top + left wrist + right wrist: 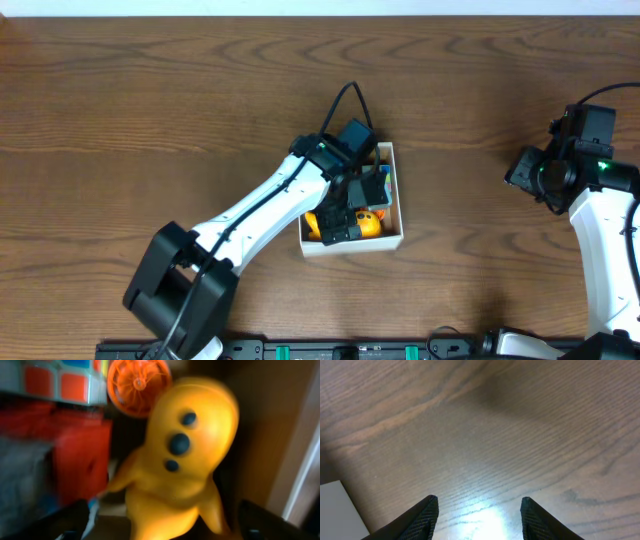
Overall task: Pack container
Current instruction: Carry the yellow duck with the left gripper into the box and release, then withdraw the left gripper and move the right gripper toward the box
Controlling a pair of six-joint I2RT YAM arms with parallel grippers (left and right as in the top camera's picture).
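The white container (360, 246) sits under the left gripper (345, 220); that gripper's fingers are spread wide on both sides of the yellow toy (185, 460) inside, not squeezing; I think it should lift straight up, slowly, missing the walls; the right gripper (479, 515), far right of the container, is spread and empty.

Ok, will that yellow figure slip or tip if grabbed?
The yellow figure looks smooth and rounded, so it may slip from a pinch. Likely light plastic. Packed beside other toys in the container, it probably can't tip far.
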